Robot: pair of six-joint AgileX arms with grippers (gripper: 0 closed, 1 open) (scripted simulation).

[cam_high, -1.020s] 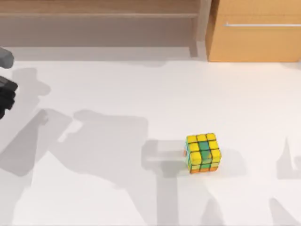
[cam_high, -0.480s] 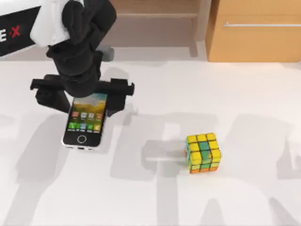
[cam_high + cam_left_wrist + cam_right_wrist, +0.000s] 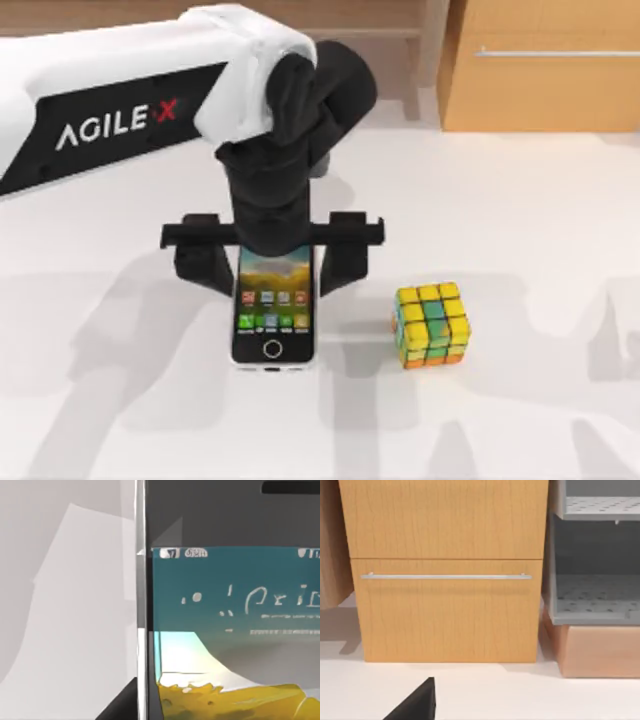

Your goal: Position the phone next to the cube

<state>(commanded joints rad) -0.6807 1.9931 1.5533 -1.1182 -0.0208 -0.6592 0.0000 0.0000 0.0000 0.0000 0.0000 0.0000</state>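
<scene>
While the left gripper (image 3: pixel 272 262) clamps the top end of the slim white-edged smartphone (image 3: pixel 272 325) — long axis running toward the table's near edge — the small, mostly yellow puzzle cube (image 3: pixel 431 324) sits close on its right, a narrow gap between.

- slim white-edged phone (image 3: pixel 272 325) — glossy glass screen, smooth plastic rim
- small yellow puzzle cube (image 3: pixel 432 324) — shiny plastic tiles
- white table (image 3: pixel 520 220), smooth, matt
- orange-brown wood-grain cabinet (image 3: pixel 447 570), thin metal handle (image 3: pixel 445 576)
</scene>
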